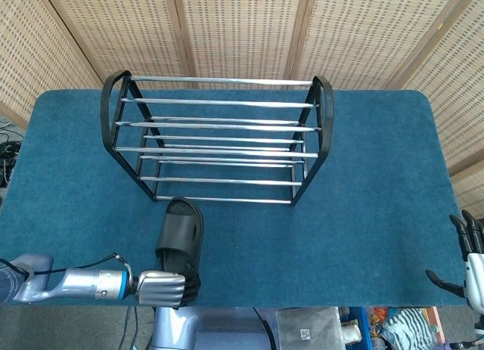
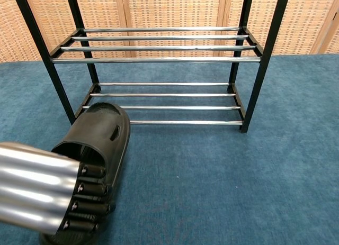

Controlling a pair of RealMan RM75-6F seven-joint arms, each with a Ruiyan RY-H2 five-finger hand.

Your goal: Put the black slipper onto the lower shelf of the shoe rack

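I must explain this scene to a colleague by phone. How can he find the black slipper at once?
Start at the metal shoe rack in the middle of the blue table. In front of its left end lies the black slipper, toe toward the rack. It is the only shoe, and the left hand grips its heel.

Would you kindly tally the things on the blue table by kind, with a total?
Black slipper: 1
Shoe rack: 1
Total: 2
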